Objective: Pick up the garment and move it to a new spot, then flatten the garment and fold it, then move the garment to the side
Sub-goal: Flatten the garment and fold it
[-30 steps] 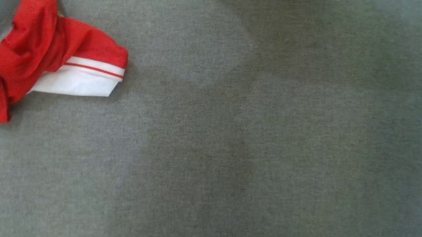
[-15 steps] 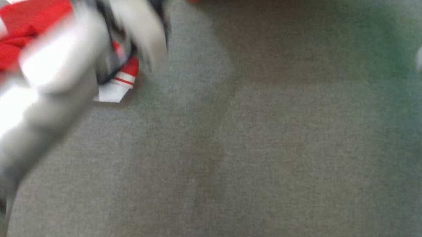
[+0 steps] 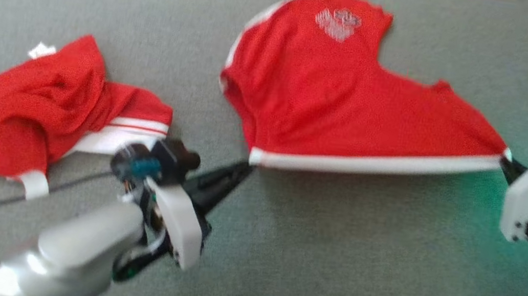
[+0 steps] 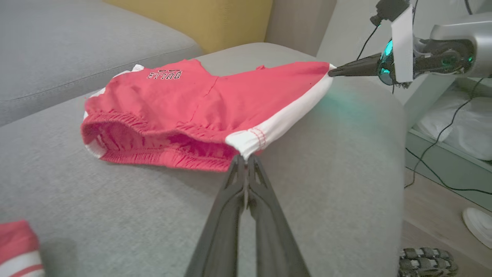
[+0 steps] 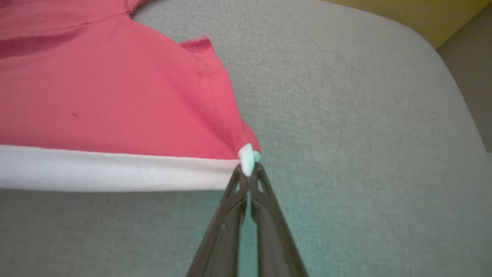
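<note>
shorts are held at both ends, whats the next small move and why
Probably lower both ends onto the sofa: the left gripper and right gripper pinch opposite ends of the taut white band, while the far part of the shorts lies on it.

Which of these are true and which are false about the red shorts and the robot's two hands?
1. The left gripper is shut on a white-edged corner of the red shorts. True.
2. The right gripper is open and empty. False: it is shut on the other end of the shorts' white band.
3. A second red garment lies crumpled on the grey cushion, on the robot's left of the shorts. True.
4. The shorts are rolled up into a ball. False: they are stretched out wide between the two grippers.
</note>
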Available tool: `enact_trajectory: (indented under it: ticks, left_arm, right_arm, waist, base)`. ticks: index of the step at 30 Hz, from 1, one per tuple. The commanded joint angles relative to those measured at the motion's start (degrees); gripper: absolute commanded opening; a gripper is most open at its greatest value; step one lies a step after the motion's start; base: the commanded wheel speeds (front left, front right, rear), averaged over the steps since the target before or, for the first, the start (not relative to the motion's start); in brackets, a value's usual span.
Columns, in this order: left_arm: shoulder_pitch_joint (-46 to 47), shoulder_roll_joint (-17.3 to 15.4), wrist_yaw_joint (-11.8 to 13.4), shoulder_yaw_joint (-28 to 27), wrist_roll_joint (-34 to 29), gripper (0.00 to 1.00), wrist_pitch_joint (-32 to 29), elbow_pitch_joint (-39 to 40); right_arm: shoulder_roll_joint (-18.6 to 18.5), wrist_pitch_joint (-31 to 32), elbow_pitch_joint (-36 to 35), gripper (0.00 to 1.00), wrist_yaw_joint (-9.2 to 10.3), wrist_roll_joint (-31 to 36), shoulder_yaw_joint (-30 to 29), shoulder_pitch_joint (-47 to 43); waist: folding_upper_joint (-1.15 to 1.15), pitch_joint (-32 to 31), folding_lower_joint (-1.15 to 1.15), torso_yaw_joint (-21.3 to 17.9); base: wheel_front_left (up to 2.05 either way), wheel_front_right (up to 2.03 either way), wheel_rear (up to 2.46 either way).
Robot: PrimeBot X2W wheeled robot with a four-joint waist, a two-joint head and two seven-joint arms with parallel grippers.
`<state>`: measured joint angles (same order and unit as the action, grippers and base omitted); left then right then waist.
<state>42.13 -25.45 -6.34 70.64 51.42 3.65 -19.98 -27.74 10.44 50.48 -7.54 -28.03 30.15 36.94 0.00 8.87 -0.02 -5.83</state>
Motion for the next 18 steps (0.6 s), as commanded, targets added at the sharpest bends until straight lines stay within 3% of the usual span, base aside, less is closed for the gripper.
enact_trajectory:
  ticks: [1, 5, 10, 15, 18]
  left_arm:
    - [0.29, -2.39, 1.20, -1.68, 0.29, 0.00, 0.00, 2.55]
    - [-4.12, -3.17, 3.33, -0.56, 1.15, 0.00, -1.19, 6.86]
    - [-8.53, -3.98, 5.91, 0.21, 2.12, 0.00, -2.17, 12.49]
    - [-9.84, -4.39, 8.37, -0.84, 2.80, 0.00, -1.27, 15.28]
    - [-9.23, -4.24, 9.86, -2.40, 2.91, 0.00, -0.16, 16.07]
  right_arm:
    - [-4.50, 1.99, -4.52, 0.00, 0.05, -2.86, 1.51, -1.23]
    - [-10.57, 8.54, -12.62, 0.00, 0.05, -9.45, 3.43, -7.35]
    - [-16.29, 14.54, -20.90, 0.00, 0.05, -14.28, 1.17, -14.08]
    - [-17.22, 14.84, -26.67, 0.00, 0.05, -14.73, -3.92, -16.80]
    - [-15.78, 13.14, -30.00, 0.00, 0.05, -11.67, -8.51, -16.37]
  waist:
    - [0.00, -2.46, 0.02, -1.19]
    - [0.00, -5.08, 0.02, -2.17]
    - [0.00, -6.73, 0.02, -2.61]
    - [0.00, -6.48, 0.02, -2.45]
    - [0.00, -5.21, 0.02, -1.93]
  base:
    - [0.00, 0.00, 0.00]
    - [0.00, 0.00, 0.00]
    - [0.00, 0.00, 0.00]
    - [0.00, 0.00, 0.00]
    - [0.00, 0.00, 0.00]
